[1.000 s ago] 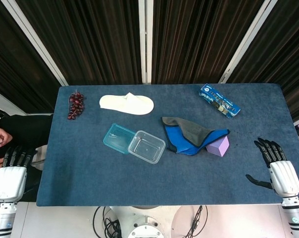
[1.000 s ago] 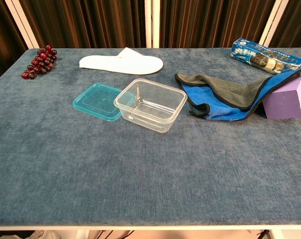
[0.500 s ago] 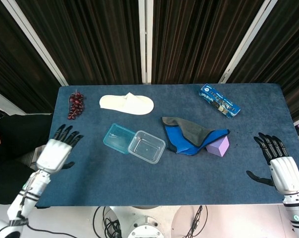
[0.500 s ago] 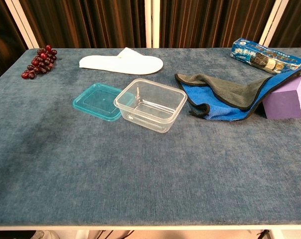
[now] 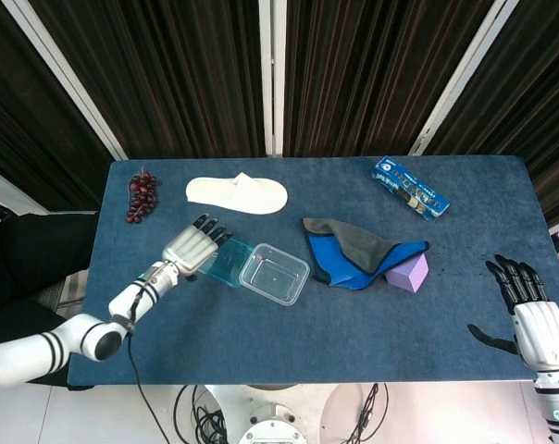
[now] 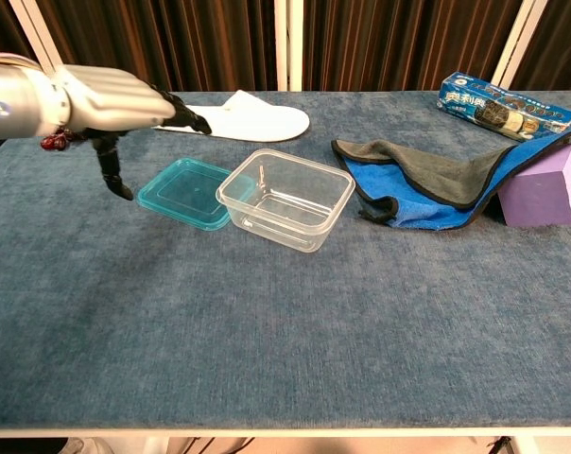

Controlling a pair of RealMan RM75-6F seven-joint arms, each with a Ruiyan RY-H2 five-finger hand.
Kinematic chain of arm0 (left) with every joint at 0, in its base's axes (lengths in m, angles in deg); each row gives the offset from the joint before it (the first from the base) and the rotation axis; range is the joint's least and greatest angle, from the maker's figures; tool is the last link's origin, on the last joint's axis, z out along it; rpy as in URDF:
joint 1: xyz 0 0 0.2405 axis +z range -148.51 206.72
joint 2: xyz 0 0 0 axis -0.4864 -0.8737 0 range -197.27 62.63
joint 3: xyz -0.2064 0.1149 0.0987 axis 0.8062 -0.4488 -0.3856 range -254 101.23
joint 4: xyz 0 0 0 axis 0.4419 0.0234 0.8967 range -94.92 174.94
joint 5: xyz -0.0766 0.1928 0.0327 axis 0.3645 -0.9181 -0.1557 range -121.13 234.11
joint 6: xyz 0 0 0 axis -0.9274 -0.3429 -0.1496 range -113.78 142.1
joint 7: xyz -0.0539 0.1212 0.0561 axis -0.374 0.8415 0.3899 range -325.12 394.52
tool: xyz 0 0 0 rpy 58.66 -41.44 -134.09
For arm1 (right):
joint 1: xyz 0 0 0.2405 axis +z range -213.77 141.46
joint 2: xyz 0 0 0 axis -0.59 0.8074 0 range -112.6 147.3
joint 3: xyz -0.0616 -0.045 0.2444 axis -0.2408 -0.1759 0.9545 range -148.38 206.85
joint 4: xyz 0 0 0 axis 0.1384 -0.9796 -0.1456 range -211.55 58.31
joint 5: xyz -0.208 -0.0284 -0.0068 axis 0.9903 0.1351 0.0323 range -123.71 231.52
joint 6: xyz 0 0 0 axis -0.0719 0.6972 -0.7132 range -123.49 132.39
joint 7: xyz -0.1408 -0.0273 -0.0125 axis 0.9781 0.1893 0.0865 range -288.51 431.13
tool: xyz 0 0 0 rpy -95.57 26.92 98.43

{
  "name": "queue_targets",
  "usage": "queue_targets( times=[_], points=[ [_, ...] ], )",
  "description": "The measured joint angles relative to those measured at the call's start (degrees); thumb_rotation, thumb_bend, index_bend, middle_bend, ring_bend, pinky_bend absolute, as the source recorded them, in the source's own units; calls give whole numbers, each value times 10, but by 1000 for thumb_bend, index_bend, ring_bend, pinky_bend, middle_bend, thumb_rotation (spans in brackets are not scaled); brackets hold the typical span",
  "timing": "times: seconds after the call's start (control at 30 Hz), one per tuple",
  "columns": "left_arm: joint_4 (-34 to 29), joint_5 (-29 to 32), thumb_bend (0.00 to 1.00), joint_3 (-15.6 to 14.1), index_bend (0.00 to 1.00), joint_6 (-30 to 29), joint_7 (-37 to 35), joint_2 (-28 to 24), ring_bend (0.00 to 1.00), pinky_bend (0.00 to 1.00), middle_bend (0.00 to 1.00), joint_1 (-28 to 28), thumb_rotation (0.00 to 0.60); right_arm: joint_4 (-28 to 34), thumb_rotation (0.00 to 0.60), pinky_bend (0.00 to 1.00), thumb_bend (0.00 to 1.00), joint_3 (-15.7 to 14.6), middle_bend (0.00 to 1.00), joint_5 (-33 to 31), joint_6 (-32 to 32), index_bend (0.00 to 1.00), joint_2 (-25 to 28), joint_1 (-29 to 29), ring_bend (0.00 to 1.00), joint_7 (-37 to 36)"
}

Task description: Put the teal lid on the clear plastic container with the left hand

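Hovering open and empty above the teal lid [image 6: 185, 193], the left hand [image 6: 115, 104] should pinch its free left rim; thin, light, slightly flexible plastic beside the clear plastic container [image 6: 285, 198].

flat teal plastic lid [image 6: 184, 193] | clear plastic container [image 6: 285, 199] | blue-and-grey cloth [image 6: 435, 184] | purple foam block [image 6: 543, 189] | dark blue felt worktop [image 6: 267, 322]

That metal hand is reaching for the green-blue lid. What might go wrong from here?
The teal lid lies flat, tucked against the clear container, so the open left hand may struggle to get under its edge. It might also nudge the light, empty container toward the blue cloth.
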Motion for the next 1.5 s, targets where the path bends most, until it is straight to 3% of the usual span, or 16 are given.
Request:
queue_targets(
  times=[0.23,0.7,0.87,1.1,1.5],
  points=[
    [65,46,41,-38,64,33,17,46,0,0,58,-49,600,-1,600,0,60,-1,20,-5,-1,0,-5,-3,0,2],
    [117,69,40,-62,68,52,-23,71,0,0,58,-88,600,4,600,0,61,2,21,-14,-14,0,-6,0,0,11],
    [136,85,38,-78,145,53,-26,86,0,0,58,-100,600,0,600,0,61,2,20,-17,-16,0,-8,-2,0,7],
    [140,84,133,-85,285,41,-41,94,0,0,103,-103,600,-1,600,0,61,3,20,-18,-19,0,-8,-1,0,6],
    [84,67,156,-84,302,0,-55,51,0,0,122,-100,600,-3,600,0,60,3,21,-14,-15,0,-9,-3,0,2]
  ],
)
